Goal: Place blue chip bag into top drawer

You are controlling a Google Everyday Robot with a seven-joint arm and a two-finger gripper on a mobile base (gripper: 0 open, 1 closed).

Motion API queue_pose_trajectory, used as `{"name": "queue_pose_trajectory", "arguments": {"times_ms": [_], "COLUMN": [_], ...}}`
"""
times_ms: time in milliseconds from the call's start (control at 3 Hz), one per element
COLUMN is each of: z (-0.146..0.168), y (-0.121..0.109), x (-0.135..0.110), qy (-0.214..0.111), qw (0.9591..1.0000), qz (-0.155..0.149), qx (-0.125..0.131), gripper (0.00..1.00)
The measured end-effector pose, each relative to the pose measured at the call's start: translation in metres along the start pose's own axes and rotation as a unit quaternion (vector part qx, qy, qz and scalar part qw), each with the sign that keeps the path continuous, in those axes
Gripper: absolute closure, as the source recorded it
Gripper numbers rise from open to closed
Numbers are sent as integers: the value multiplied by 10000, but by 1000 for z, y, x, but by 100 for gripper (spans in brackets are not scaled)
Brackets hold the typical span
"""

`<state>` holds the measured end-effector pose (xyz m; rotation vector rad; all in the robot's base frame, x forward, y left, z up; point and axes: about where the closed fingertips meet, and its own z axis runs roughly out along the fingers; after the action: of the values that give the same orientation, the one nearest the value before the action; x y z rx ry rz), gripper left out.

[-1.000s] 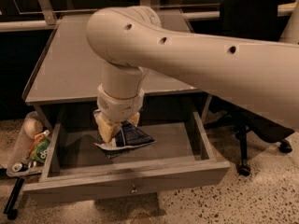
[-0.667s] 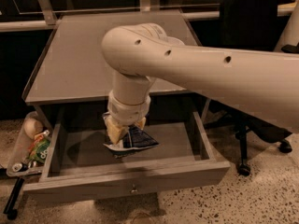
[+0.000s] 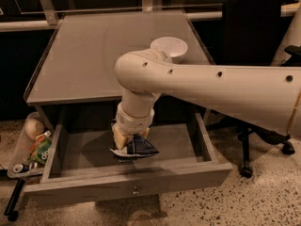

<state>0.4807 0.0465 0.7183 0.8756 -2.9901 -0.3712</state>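
Blue chip bag (image 3: 137,148) inside the open top drawer (image 3: 207,147), near the centre from left to right, lower edge on or just above the drawer floor; which, can't tell. Dark blue face up, pale crinkled edge toward the front-left.

Gripper (image 3: 130,135) directly over the bag, reaching down into the drawer. Jaws clenched on the bag's upper end; a tan pad shows on either side of it.

Arm (image 3: 211,91) comes in from the right, elbow bent above the tabletop's front edge, and hides part of the drawer's back.

Drawer pulled well out; small round knob (image 3: 135,190) at front centre.

Tabletop (image 3: 94,55) grey, with a white bowl (image 3: 169,46) near its right side, just behind the arm.

Side tray (image 3: 19,147) hangs left of the drawer, holding colourful packets (image 3: 40,150).

Dark office chair (image 3: 249,32) to the right, on a speckled floor (image 3: 263,197).
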Motion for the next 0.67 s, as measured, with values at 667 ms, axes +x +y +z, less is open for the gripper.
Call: {"name": "queue_pose_trajectory", "arguments": {"times_ms": [667], "z": [33], "y": [-3], "x": [-26], "qy": [-247], "qw": [9993], "qz": [169], "qx": [-206], "gripper": [100]}}
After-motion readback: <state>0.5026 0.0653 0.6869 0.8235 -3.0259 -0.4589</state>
